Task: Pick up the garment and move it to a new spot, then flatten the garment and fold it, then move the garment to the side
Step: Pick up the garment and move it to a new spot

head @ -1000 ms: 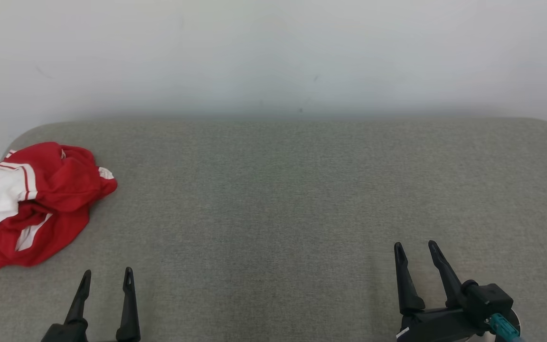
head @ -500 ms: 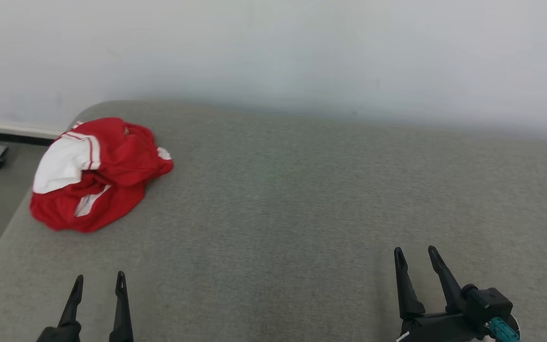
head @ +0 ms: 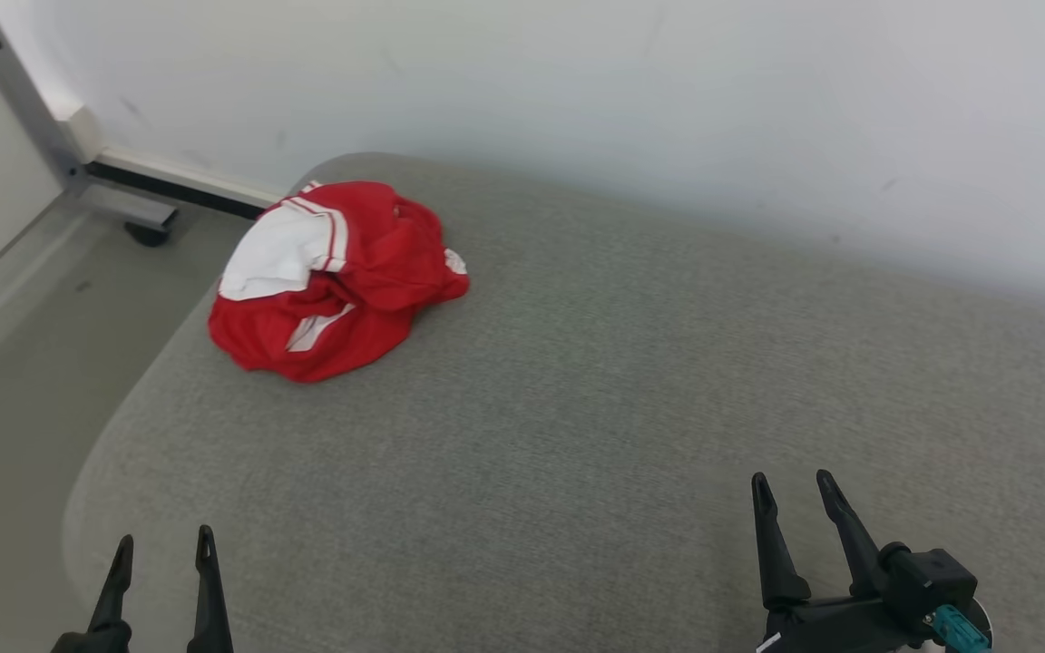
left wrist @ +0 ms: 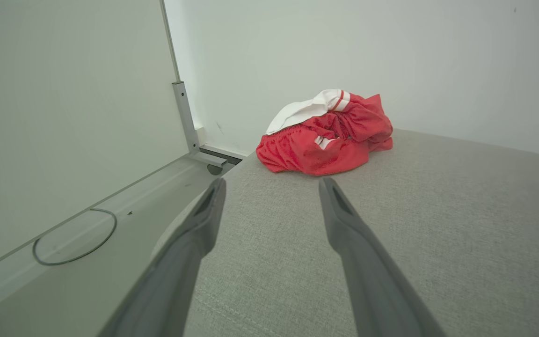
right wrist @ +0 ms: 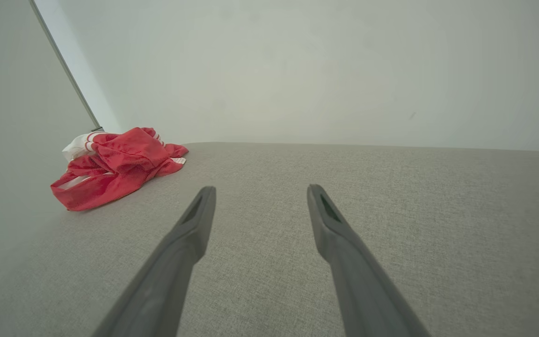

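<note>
A grey, cloth-covered worktop (head: pixel 577 417) is running up to a pale wall (head: pixel 622 82). The garment (head: pixel 341 281), red mesh with white striped trim, is lying crumpled at the worktop's far left corner. It is looking light, limp and a little slippery, so pinching the raised white band or a top fold is seeming the best hold. The left hand (head: pixel 165 537) and right hand (head: pixel 792 479) are hovering at the worktop's near edge, both spread wide and carrying nothing.
</note>
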Robot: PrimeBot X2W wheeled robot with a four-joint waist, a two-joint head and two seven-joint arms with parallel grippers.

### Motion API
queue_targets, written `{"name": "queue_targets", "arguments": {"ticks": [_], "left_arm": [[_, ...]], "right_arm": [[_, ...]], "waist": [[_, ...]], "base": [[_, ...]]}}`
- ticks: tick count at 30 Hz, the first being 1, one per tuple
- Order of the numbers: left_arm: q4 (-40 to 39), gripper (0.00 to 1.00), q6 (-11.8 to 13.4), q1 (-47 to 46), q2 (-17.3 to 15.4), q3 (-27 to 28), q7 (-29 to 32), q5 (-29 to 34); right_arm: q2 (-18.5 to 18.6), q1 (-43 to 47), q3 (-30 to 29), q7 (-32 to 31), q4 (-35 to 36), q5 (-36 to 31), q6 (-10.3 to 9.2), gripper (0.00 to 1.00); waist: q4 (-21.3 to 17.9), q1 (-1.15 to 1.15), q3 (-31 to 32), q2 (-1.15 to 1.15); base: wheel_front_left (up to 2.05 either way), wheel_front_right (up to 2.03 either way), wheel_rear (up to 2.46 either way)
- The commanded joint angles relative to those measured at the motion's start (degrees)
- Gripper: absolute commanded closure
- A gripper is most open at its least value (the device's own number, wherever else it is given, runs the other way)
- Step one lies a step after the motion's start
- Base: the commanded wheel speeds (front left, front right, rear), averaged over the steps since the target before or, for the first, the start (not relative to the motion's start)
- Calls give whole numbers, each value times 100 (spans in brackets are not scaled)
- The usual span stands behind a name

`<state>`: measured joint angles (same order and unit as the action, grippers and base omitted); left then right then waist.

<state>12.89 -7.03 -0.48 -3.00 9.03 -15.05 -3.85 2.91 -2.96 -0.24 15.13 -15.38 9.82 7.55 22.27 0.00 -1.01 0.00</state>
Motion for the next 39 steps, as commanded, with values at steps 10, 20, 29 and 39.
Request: {"name": "queue_targets", "arguments": {"ticks": [10, 20, 29, 39], "left_arm": [[-39, 0, 105, 120, 14, -27, -20, -82], [9, 0, 202, 133, 16, 55, -20, -94], [128, 0, 146, -466, -88, 178, -21, -162], [462, 0, -6, -2114, -712, 327, -20, -481]], "right_arm": [[-6, 28, 16, 4, -14, -80, -12, 0], [-6, 11, 112, 4, -54, -40, -12, 0], [-5, -179, 58, 4, -36, -198, -12, 0], [-5, -555, -162, 4, 115, -465, -12, 0]], "waist": [[599, 0, -17, 0], [621, 0, -19, 0], [162, 0, -309, 0], [-688, 0, -1047, 0]], "base": [[0, 0, 0], [0, 0, 0], [0, 0, 0], [0, 0, 0]]}}
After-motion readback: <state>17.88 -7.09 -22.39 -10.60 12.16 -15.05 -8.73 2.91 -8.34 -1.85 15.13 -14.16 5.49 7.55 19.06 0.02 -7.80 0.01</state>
